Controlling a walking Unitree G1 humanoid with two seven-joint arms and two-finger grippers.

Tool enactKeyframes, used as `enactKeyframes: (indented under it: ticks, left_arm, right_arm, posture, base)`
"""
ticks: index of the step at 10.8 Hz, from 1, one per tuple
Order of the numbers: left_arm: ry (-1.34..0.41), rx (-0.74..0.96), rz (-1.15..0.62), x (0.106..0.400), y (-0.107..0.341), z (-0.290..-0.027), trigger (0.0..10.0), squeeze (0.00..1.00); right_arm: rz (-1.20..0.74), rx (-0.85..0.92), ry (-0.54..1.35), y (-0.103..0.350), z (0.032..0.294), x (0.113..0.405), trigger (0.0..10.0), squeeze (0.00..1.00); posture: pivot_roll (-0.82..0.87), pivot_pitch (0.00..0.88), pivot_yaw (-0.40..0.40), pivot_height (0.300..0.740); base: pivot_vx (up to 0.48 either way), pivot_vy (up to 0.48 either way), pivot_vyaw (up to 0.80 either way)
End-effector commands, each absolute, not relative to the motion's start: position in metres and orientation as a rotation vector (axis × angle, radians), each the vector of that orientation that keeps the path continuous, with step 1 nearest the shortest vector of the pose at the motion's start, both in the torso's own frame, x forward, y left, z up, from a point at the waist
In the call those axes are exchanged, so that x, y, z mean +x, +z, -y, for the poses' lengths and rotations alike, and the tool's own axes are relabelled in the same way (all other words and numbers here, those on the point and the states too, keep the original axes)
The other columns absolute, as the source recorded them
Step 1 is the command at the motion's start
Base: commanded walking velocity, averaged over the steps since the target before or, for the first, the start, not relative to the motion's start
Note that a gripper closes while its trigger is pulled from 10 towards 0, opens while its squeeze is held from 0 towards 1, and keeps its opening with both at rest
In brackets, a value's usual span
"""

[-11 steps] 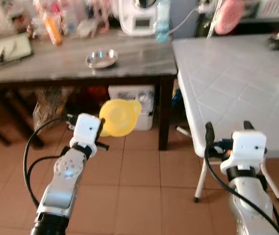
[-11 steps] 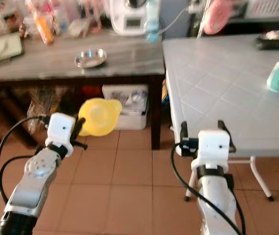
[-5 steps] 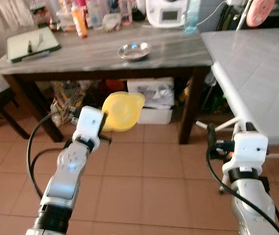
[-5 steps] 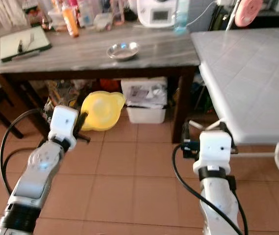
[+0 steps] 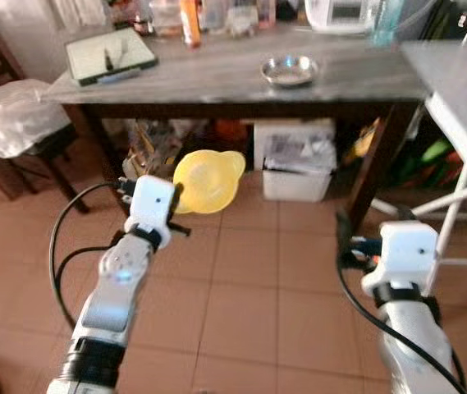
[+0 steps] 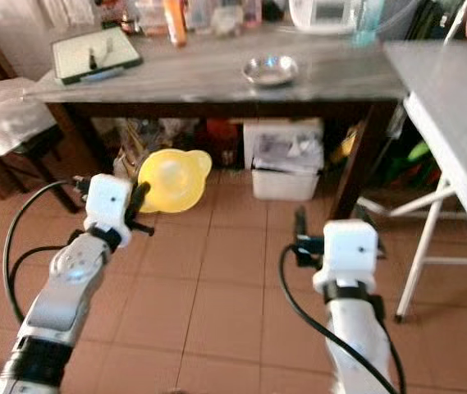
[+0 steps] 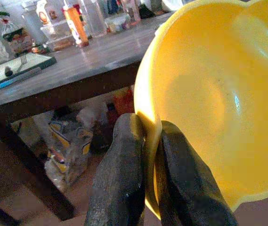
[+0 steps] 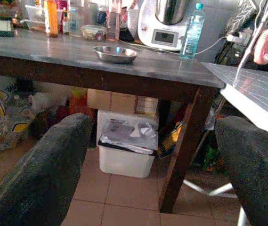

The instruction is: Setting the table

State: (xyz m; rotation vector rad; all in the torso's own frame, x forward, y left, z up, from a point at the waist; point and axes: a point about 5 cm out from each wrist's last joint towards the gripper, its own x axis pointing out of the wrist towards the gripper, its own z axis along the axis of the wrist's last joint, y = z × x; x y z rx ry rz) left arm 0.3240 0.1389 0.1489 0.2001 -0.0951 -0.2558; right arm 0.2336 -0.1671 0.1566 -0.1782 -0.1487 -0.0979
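Left eye view, right gripper (image 5: 373,238): I see it near right, over the tiled floor, fingers (image 8: 44,174) spread wide, grasping nothing.
Left gripper (image 7: 145,155): near left, pinched on the rim of the yellow bowl (image 5: 207,180), held above the floor.
Dark table (image 5: 217,78): farther back, carrying a small metal dish (image 5: 289,71).
White table (image 6: 455,115): far right.

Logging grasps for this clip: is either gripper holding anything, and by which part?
The left gripper pinches the round yellow plastic bowl by its rim, one finger on each side of the wall. The right gripper is open and holds nothing.
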Motion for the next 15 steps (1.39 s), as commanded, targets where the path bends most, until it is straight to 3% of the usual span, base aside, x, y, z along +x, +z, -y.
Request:
enactKeyframes:
  ticks: [1, 4, 15]
  left_arm:
    - [-0.260, 0.194, 0.120, 0.325, 0.157, -0.141, 10.0, 0.00]
    - [-0.282, 0.177, 0.102, 0.325, 0.155, -0.140, 10.0, 0.00]
    - [-0.330, 0.181, 0.080, 0.323, 0.150, -0.131, 10.0, 0.00]
  right_arm:
    - [0.164, -0.177, -0.096, 0.161, 0.166, 0.232, 10.0, 0.00]
    - [0.164, -0.182, -0.097, 0.161, 0.166, 0.232, 10.0, 0.00]
    - [0.164, -0.193, -0.101, 0.162, 0.167, 0.230, 10.0, 0.00]
  posture:
    - [0.00, 0.112, 0.068, 0.740]
    - [0.00, 0.122, 0.068, 0.740]
    - [-0.01, 0.128, 0.071, 0.740]
  base:
    - [0.000, 0.000, 0.00]
    - [0.091, 0.000, 0.00]
    - [0.359, 0.000, 0.00]
